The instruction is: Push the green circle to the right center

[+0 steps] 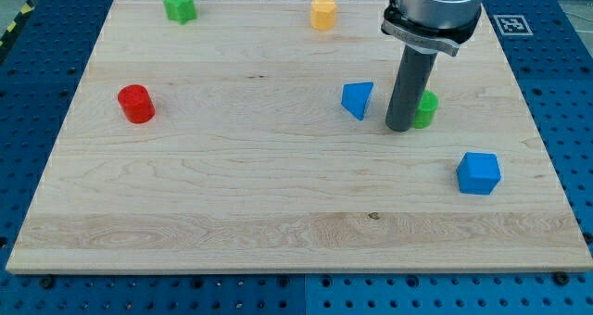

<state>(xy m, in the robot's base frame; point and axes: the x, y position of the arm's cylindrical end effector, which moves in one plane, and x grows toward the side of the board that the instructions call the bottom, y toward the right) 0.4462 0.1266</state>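
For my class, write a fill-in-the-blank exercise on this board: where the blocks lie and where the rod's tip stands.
1. My tip stands just to the view's ____ of the green circle.
2. The blue triangle lies to the view's left of my tip, and the blue cube lies near the board's ____ edge.
3. The block nearest the view's left edge is the ____ cylinder.
4. The green star and the ____ block sit along the view's top.

Missing words: left; right; red; yellow

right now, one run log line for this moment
my tip: at left edge of green circle block | blue triangle block: left of tip | goal: right center, not reached
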